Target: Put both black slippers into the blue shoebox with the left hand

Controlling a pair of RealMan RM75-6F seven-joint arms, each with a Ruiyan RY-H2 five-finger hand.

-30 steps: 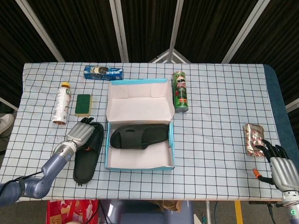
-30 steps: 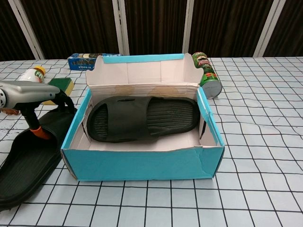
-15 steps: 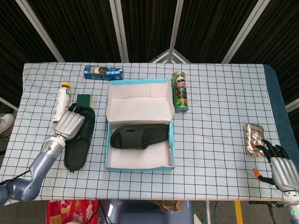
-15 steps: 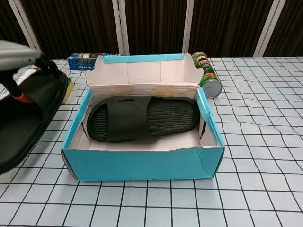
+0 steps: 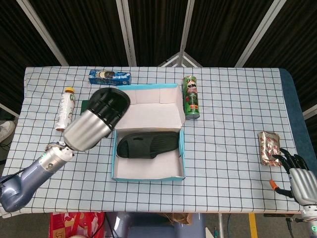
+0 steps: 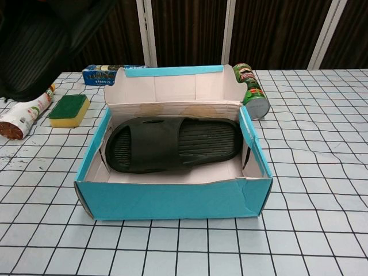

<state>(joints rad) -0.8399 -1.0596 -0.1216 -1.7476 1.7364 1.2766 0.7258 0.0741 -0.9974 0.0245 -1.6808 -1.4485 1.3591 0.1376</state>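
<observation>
One black slipper lies flat inside the open blue shoebox at the table's middle; the chest view shows the same slipper behind the box's front wall. My left hand is raised high over the table, left of the box, and grips the second black slipper, whose end reaches the box's back left corner. In the chest view this lifted slipper fills the upper left corner and hides the hand. My right hand hovers over the table's front right edge, fingers apart, holding nothing.
A green chip can lies just right of the box's back corner. A blue cookie pack is behind the box. A bottle and a green-yellow sponge lie to the left. A foil packet sits near the right hand.
My left hand has lifted the second slipper off the table, up and to the right toward the box. The sponge and bottle are uncovered in the chest view. The right hand has stayed put.
</observation>
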